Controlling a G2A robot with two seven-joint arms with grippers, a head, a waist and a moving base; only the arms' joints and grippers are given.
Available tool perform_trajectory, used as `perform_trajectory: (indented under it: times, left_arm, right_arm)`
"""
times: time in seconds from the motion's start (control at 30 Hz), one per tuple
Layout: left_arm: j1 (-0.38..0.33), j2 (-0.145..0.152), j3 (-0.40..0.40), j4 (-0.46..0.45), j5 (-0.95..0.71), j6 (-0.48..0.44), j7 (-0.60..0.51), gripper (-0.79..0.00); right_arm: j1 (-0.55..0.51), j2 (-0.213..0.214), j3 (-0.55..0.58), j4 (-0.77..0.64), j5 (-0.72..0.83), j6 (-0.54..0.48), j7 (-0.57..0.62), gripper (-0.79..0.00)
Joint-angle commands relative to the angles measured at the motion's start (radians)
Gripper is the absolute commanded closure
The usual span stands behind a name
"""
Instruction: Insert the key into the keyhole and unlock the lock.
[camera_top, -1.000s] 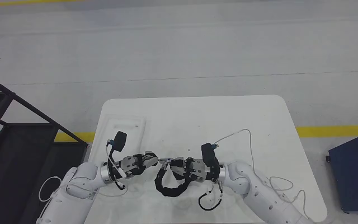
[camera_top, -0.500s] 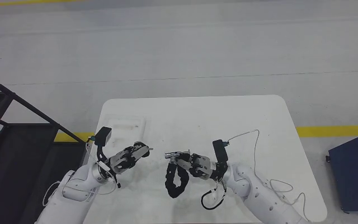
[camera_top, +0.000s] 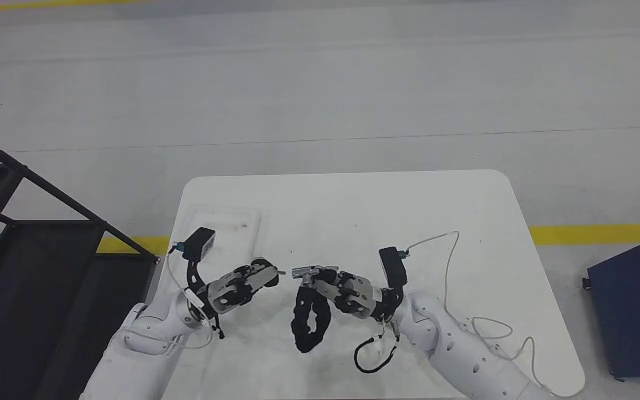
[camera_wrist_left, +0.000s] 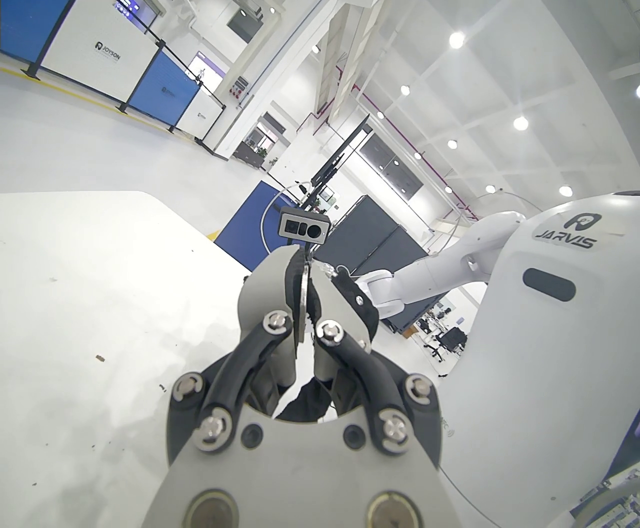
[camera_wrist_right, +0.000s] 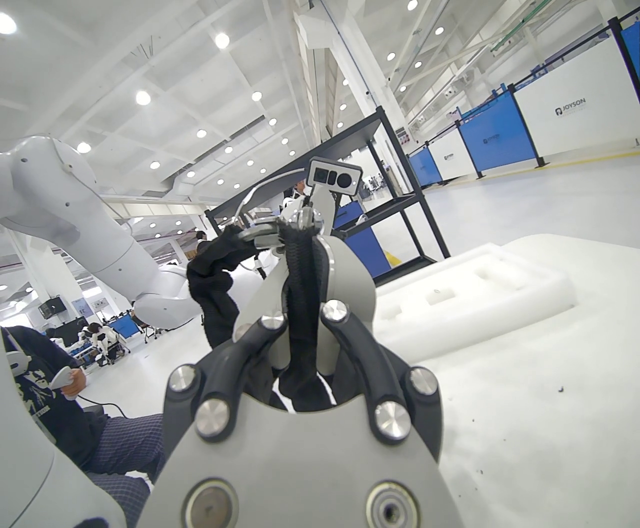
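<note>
Two grippers face off above white table, near middle. Left gripper clenched on key, blade sticking out past fingertips. Right gripper grasping black cable lock, loop dangling; keyhole indiscernible.

In the left wrist view, a white wall panel far across the hall carries a dark round logo with one short word in capitals beside it, clear enough to read. The blue panel next to it bears the same mark in dark print, too small to make out. Small red plates on a column farther back are too small to read. In the right wrist view, a white partition shows the same logo and word in dark print. The blue partition beside it repeats them in dark print, smaller.
</note>
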Motion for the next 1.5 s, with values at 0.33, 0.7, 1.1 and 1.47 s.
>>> perform_trajectory:
  times: [0.33, 0.7, 1.1, 1.47]
  left_arm:
    - [0.001, -0.028, 0.002, -0.005, 0.054, 0.0, 0.001, 0.0]
    - [-0.002, -0.043, -0.012, -0.016, 0.082, 0.0, 0.001, 0.0]
    - [0.01, -0.068, -0.042, -0.02, 0.094, 0.0, 0.001, 0.0]
    - [0.029, -0.102, -0.075, -0.034, 0.15, 0.0, 0.017, 0.0]
  right_arm:
    - [0.016, 0.005, -0.024, 0.009, -0.019, 0.0, -0.043, 0.0]
    - [0.019, 0.012, -0.033, 0.011, -0.023, 0.0, -0.062, 0.0]
    - [0.024, 0.015, -0.04, 0.012, -0.011, 0.0, -0.073, 0.0]
    - [0.013, -0.01, -0.063, 0.031, 0.12, 0.0, -0.074, 0.0]
